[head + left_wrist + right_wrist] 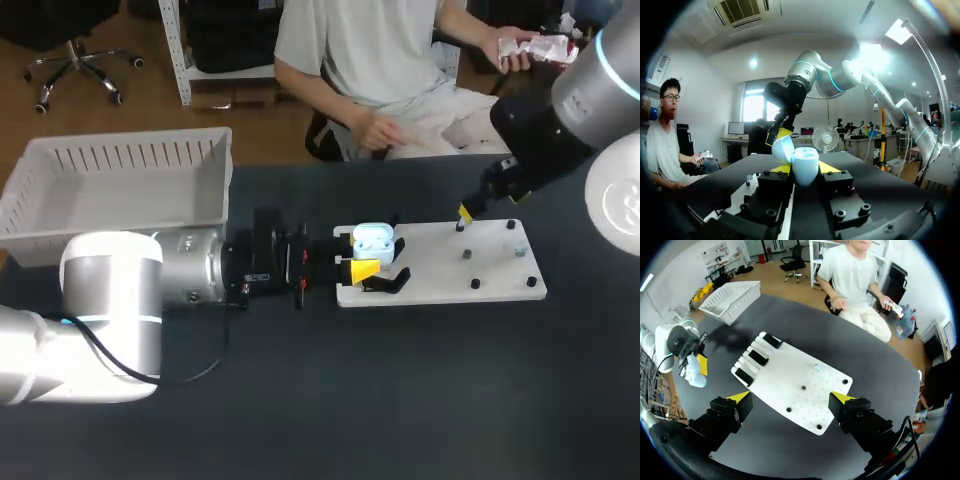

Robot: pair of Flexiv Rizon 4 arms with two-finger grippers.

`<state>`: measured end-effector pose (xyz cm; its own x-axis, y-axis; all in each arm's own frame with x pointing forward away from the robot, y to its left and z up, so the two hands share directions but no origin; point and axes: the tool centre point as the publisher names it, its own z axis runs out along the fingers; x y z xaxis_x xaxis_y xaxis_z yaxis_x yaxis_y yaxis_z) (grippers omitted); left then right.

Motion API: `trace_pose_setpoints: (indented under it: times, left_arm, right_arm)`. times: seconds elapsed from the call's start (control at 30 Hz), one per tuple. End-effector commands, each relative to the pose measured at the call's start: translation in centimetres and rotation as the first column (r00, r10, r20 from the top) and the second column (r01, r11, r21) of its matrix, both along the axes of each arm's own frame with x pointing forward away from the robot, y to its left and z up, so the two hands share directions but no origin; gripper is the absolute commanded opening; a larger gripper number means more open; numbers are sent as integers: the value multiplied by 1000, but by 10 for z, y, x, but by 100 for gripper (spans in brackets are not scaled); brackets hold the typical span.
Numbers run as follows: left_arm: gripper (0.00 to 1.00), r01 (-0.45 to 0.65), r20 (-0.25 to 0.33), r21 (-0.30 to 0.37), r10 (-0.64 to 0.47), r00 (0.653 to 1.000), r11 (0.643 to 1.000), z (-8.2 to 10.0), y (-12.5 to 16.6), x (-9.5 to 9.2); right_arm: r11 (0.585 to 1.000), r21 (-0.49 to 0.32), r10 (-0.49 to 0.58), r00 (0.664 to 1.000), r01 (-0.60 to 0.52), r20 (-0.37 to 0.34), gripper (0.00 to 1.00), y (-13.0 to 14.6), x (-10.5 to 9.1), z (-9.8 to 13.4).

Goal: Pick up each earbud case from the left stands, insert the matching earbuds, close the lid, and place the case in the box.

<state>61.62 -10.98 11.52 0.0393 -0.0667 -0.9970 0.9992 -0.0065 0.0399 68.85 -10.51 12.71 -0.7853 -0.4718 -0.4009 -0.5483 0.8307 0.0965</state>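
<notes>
A light blue earbud case [373,240] with its lid up is held over the left end of the white board [440,290], where black stands [385,281] sit. My left gripper [358,254] is shut on it. In the left wrist view the case [805,167] sits between the yellow tips of that gripper [805,172], with its lid [782,149] tilted back. My right gripper [465,215] hangs above the board's far edge. Seen from its own wrist, the right gripper [790,397] is open above the board [795,385], holding nothing. A small pale earbud [816,367] rests on the board.
A white slatted basket [120,185] stands at the back left of the dark table. Several small pegs [476,283] stick up from the right half of the board. A person sits beyond the far edge, not touching the table.
</notes>
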Motion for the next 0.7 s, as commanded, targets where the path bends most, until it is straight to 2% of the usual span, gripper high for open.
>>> trace_pose_setpoints:
  times: [0.03, 0.23, 0.33, 0.5, 0.7]
  left_arm:
    - [0, 1, 2, -10, 0, 1000, 1000, 0, 2, 2]
    - [0, 0, 3, -11, 0, 1000, 1000, 0, 2, 3]
    - [0, 0, 3, -11, 0, 1000, 1000, 0, 2, 3]
    - [0, 0, 3, -11, 0, 1000, 1000, 0, 2, 3]
    - [0, 0, 3, -11, 0, 1000, 1000, 0, 2, 3]
  right_arm:
    - [986, -161, -38, 999, 34, -25, 100, -5, 12, -15]
    - [952, -299, -81, 995, 59, -60, 100, -33, 16, -45]
    - [931, -343, -161, 984, 124, -81, 100, -49, 18, -58]
    - [902, -380, -254, 964, 205, -82, 100, -60, 17, -66]
    - [882, -421, -271, 959, 213, -84, 100, -61, 14, -77]
